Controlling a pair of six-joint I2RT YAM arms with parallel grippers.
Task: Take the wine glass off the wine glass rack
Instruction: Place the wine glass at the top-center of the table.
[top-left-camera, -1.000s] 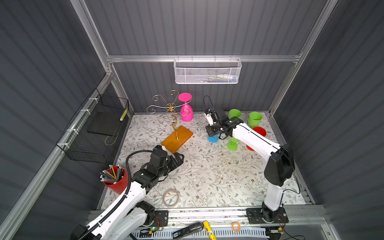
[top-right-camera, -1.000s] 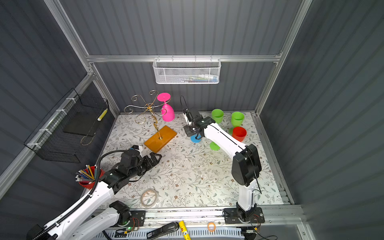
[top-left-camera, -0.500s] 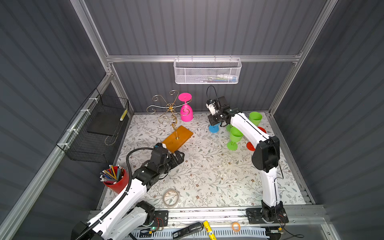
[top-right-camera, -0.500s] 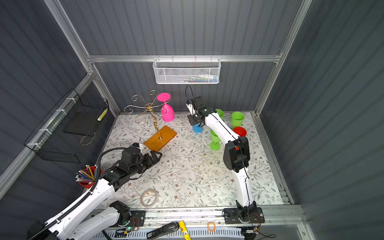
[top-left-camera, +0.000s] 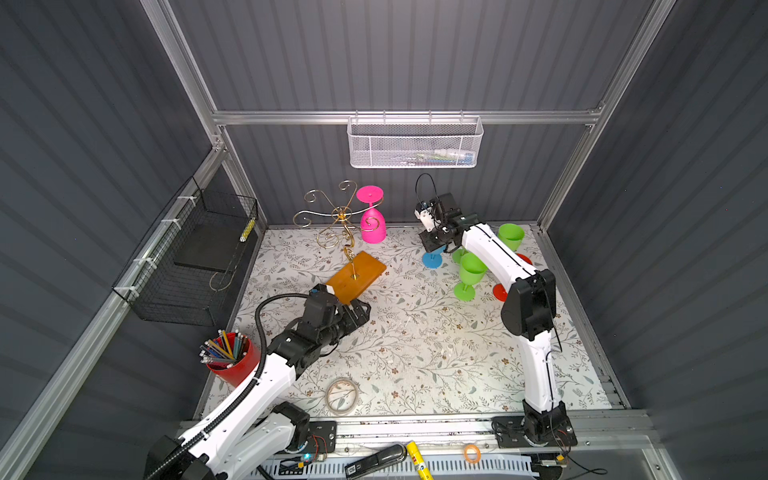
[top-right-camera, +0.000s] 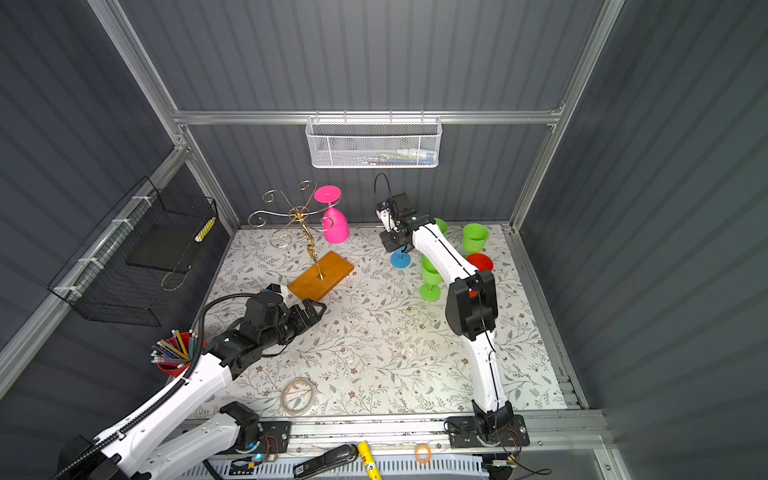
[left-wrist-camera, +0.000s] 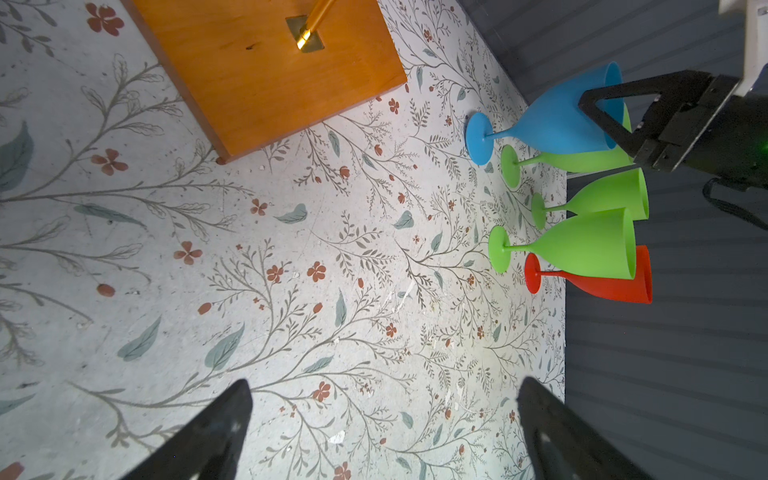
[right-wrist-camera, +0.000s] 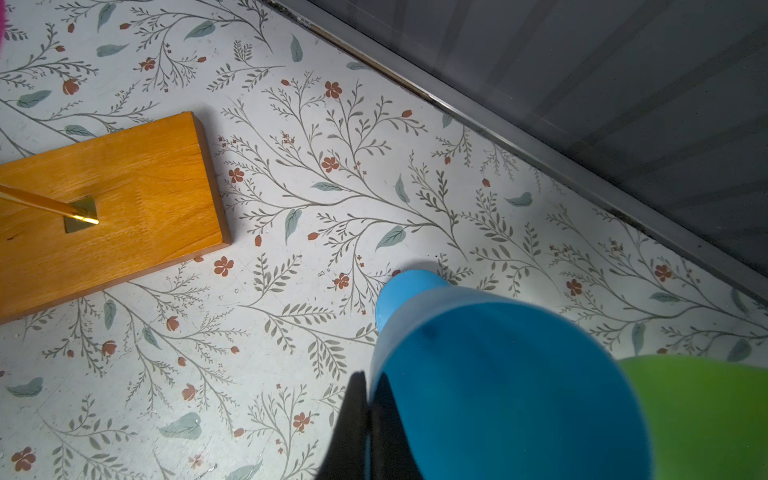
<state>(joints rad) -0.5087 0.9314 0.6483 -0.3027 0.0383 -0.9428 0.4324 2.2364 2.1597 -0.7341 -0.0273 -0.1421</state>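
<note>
Rim of blue wine glass (left-wrist-camera: 552, 120) clamped in right gripper (right-wrist-camera: 370, 399), near rack (top-left-camera: 365, 270). Left gripper (left-wrist-camera: 384, 386) agape. Floral mat (top-left-camera: 415, 345), grey walls (top-left-camera: 395, 62).

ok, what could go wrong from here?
1. The right gripper pinches the blue glass by its rim, close beside a green glass. A skewed release or retreat could tip it into the cluster.
2. The pink glass hangs on the wine glass rack. The left gripper is open near the wooden base, not holding it, so pulling the glass off may drag or tip the rack.
</note>
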